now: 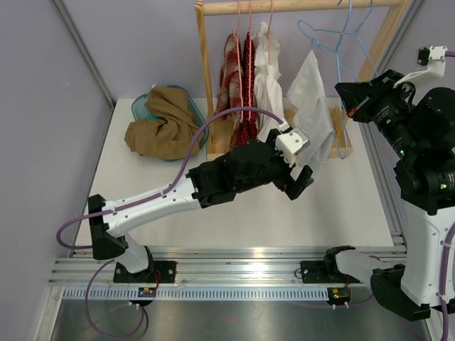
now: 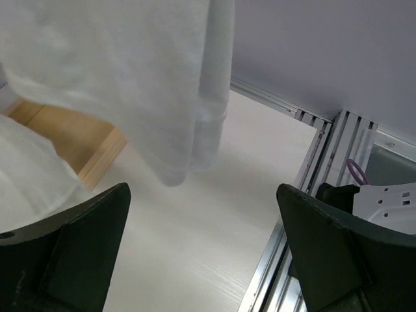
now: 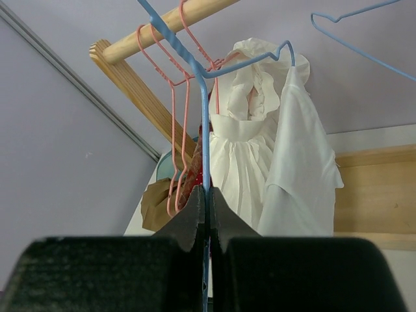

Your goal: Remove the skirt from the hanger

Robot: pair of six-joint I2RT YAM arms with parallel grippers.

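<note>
Right wrist view: right gripper (image 3: 207,197) clamped on blue hanger (image 3: 204,130); white skirt (image 3: 302,162) hangs vertically, hem down. Left wrist view alone: left gripper (image 2: 205,257) spread wide, empty, below hem.

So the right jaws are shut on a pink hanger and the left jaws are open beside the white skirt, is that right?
Not quite: the hanger in the right jaws is blue, not pink, as the right wrist view shows. The left jaws are open beside the white skirt.
</note>
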